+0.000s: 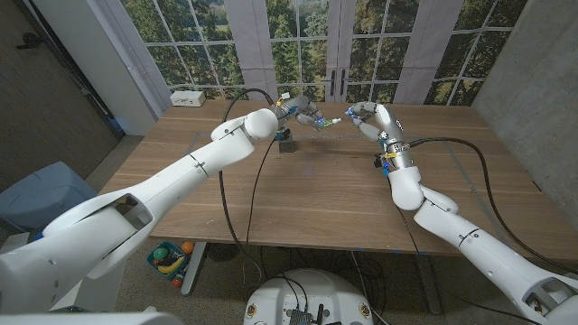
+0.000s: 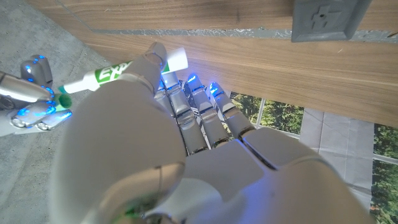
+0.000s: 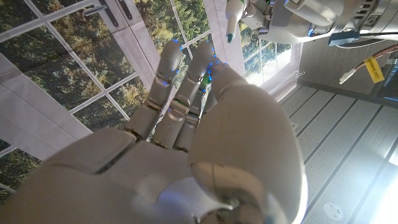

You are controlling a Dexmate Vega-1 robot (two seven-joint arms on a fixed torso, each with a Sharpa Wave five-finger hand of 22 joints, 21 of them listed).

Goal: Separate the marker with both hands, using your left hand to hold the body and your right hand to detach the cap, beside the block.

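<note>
Both hands raised — left hand [image 2: 186,118] grips marker [image 2: 106,76]; right hand [image 3: 193,93] pinches the green cap [image 3: 204,79], apart.

The right hand [image 3: 205,124] shows from the palm side, its white thumb large and its fingers [image 3: 166,74] reaching toward tall windows [image 3: 68,68] with trees beyond the panes. Blue lights glow at the fingertips. Whether anything sits between those fingers cannot be told, since the thumb covers them. Beyond the fingertips, the left hand [image 3: 298,18] holds the marker body [image 3: 232,17], a white barrel with a dark green tip pointing toward the right hand's fingers. The tip is bare and apart from the fingertips. A cable with a yellow tag [image 3: 372,67] hangs near the left arm, against a grey panelled surface [image 3: 348,143].
</note>
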